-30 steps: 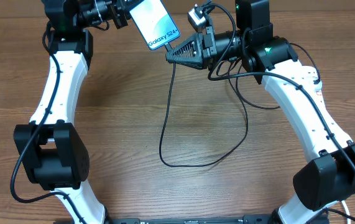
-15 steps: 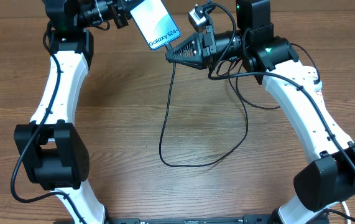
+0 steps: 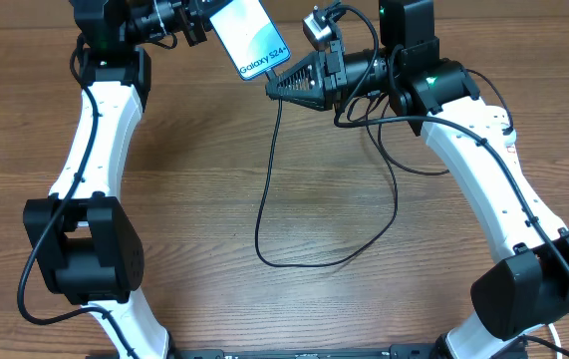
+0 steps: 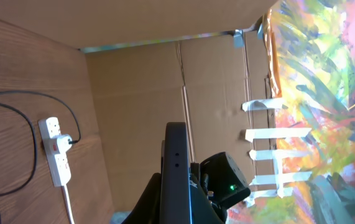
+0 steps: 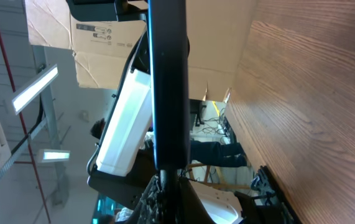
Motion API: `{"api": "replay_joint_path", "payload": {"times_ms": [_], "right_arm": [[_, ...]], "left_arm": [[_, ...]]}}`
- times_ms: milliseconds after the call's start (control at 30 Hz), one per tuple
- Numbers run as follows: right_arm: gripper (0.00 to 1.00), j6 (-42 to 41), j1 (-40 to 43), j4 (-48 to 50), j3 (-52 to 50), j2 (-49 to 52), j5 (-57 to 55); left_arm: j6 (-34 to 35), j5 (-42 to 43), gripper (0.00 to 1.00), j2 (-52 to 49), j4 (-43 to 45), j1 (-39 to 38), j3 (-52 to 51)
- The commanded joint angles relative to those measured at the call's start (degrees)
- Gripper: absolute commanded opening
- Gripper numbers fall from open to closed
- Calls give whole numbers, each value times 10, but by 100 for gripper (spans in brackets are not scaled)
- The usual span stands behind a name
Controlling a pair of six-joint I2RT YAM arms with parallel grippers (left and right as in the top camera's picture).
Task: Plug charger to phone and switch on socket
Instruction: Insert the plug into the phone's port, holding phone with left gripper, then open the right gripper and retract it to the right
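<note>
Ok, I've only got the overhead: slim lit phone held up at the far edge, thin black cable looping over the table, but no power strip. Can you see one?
Observer: Yes. The left wrist view shows a narrow white power strip lying on the wooden table, beside a brown cardboard wall.
Operator: Is the cable's other end in it?
Observer: A small white plug sits in an outlet part-way along it, and the thin black cable loops away from there.
Operator: Switched on?
Observer: Small red marks show on the strip, but they are too small to tell.
</note>
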State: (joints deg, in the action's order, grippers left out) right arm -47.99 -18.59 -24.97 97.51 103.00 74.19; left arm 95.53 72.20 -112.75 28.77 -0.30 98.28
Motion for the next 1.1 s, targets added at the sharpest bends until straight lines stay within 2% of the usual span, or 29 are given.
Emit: {"api": "replay_joint_path", "payload": {"times_ms": [0, 67, 133, 167, 200, 267, 300, 433, 867, 1067], "right_arm": [[4, -2, 2, 13, 13, -5, -99], [8, -2, 2, 13, 13, -5, -99], [18, -2, 2, 13, 13, -5, -98], [30, -2, 2, 13, 13, -5, -98], [49, -2, 2, 13, 13, -5, -97], [71, -2, 2, 13, 13, -5, -94], [79, -2, 2, 13, 13, -5, -92], [99, 0, 2, 13, 13, -5, -77], [100, 3, 4, 10, 12, -5, -97], [100, 32, 16, -67, 12, -5, -180]], "left_arm": [[-13, 100, 4, 18, 6, -43, 11], [-13, 99, 4, 18, 6, -42, 11], [-13, 99, 5, 19, 6, -42, 11], [-13, 99, 5, 18, 6, -41, 11], [-13, 99, 4, 19, 6, -38, 11], [-13, 99, 5, 18, 6, -34, 11], [-13, 99, 5, 18, 5, -31, 11], [-13, 99, 5, 18, 2, -16, 11], [-13, 120, 4, 18, -1, 22, 11], [-13, 135, 4, 18, 0, 37, 11]]}}
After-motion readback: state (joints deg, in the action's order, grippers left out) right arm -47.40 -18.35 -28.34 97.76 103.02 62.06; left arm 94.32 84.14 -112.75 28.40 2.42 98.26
